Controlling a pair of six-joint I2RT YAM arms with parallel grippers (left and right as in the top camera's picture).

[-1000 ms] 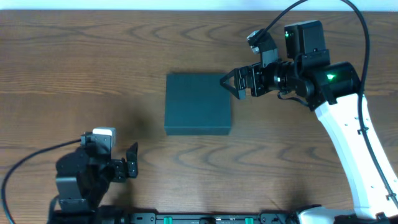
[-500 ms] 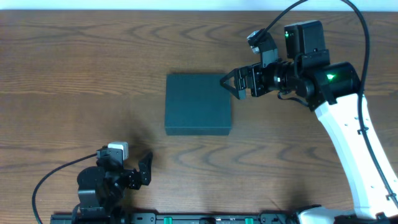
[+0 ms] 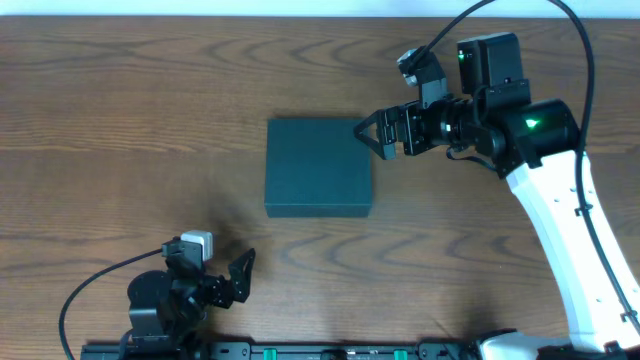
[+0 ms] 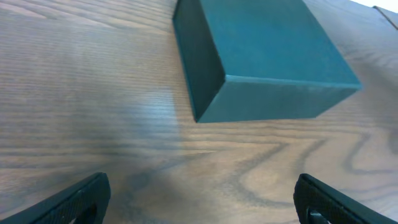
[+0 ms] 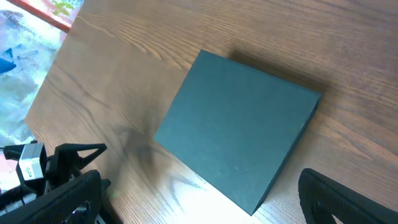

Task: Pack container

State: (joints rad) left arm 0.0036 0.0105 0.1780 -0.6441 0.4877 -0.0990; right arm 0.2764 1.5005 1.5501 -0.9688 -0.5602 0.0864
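The container (image 3: pixel 318 167) is a dark teal square box, lid shut, lying flat mid-table. It also shows in the left wrist view (image 4: pixel 261 56) and the right wrist view (image 5: pixel 239 146). My right gripper (image 3: pixel 372 136) is open and empty, hovering just off the box's far right corner. My left gripper (image 3: pixel 240 274) is open and empty, low near the front edge, left of and in front of the box. No snack packets are in view.
The wooden table (image 3: pixel 150 120) carries only the box. Its left edge and a colourful floor area show in the right wrist view (image 5: pixel 37 43). The left arm's base and cable (image 3: pixel 160 300) sit at the front edge.
My left arm has pulled back toward the front edge and swung its gripper to the right. The right arm and the box have not moved.
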